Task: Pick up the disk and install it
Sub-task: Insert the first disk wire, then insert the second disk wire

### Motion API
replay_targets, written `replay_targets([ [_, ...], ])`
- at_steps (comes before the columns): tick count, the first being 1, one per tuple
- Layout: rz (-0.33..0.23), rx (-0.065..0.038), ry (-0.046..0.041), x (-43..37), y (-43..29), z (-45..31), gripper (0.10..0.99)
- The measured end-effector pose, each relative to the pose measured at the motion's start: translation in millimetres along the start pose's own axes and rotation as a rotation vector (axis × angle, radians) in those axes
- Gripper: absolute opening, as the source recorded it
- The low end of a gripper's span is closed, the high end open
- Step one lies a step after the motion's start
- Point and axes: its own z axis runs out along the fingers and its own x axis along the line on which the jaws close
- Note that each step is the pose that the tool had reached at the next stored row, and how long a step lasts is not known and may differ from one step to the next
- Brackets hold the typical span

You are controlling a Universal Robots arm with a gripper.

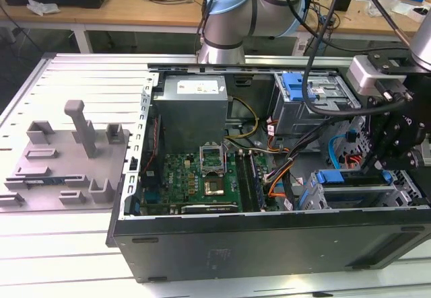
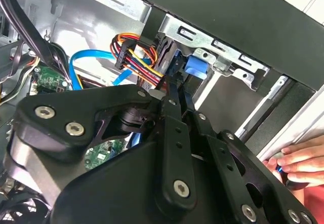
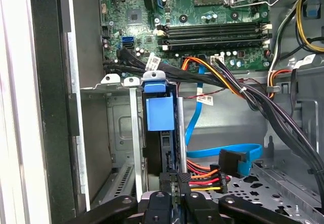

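One arm works over an open computer case (image 1: pixel 269 241) that lies on its side on the bench (image 1: pixel 60 257). In the exterior view, I see the gripper (image 1: pixel 372 167) lowered into the drive bay at the case's corner on that view's right, with its tip touching the end of the disk (image 1: pixel 353 177) away from the motherboard. The disk stands on edge in the bay slot, just beside the near case wall. In the first wrist view, the disk (image 3: pixel 163 148) sits upright between the slot's two metal guides, with its blue frame end toward the motherboard (image 3: pixel 212 27). The gripper (image 3: pixel 175 176) meets the opposite end. The fingers (image 3: pixel 168 179) are drawn nearly together and clenched on that end of the disk. In the second wrist view, the gripper (image 2: pixel 177 85) reaches along the bay toward a blue tab (image 2: pixel 196 67), and the two fingers (image 2: pixel 172 113) run almost parallel with only a narrow gap. A bundle of red, orange and yellow wires (image 3: pixel 205 176) and a flat blue cable (image 3: pixel 228 150) lie just beside the slot. A grey holder (image 1: pixel 67 157) with upright posts rests on the bench, well apart from the case on the exterior view's left. A power supply (image 1: pixel 195 109) sits behind the motherboard. In the second wrist view, a person's hand (image 2: pixel 298 163) rests just outside the case wall.
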Motion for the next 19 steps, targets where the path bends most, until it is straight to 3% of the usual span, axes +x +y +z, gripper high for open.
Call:
replay_targets([
  [1, 0.000, 0.000, -0.0010, 0.0, 0.1, 0.5, 0.165],
  [3, 0.000, 0.000, -0.0005, 0.1, -0.1, -4.6, 0.298],
  [5, 0.001, 0.000, -0.0005, 0.4, -0.4, -15.6, 0.424],
  [6, 0.003, 0.000, -0.0005, 0.6, -1.1, -26.3, 0.424],
  [15, 0.003, 0.000, 0.0004, -0.1, -1.1, -26.5, 0.424],
  [16, 0.002, 0.001, 0.0086, -10.4, -0.4, -30.0, 0.424],
  [19, 0.002, 0.001, 0.0165, -27.2, 0.7, -33.4, 0.424],
])
